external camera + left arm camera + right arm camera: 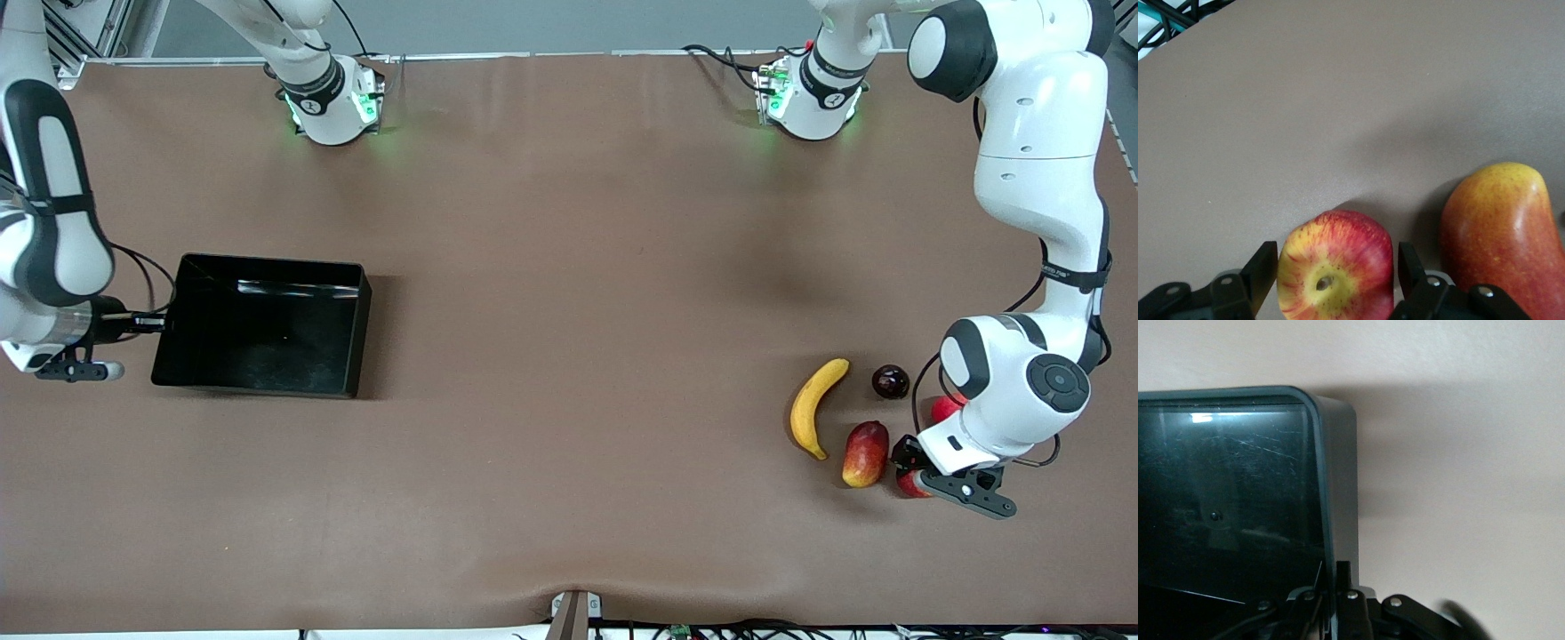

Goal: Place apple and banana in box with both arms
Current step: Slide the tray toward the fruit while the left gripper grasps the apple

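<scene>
The apple (912, 485) lies on the table at the left arm's end, nearer to the front camera than the other fruits. My left gripper (909, 469) is down over it, open, one finger on each side; in the left wrist view a thin gap shows between one finger (1408, 265) and the apple (1338, 273). The banana (816, 407) lies on the table beside the mango. The black box (351, 338) sits at the right arm's end. My right gripper (163, 320) is shut on the box's end wall (1338, 487).
A red-and-yellow mango (865, 453) lies right beside the apple, between it and the banana, and also shows in the left wrist view (1501, 233). A dark round fruit (890, 381) and a pinkish-red fruit (944, 409), partly hidden by the left arm, lie farther from the front camera.
</scene>
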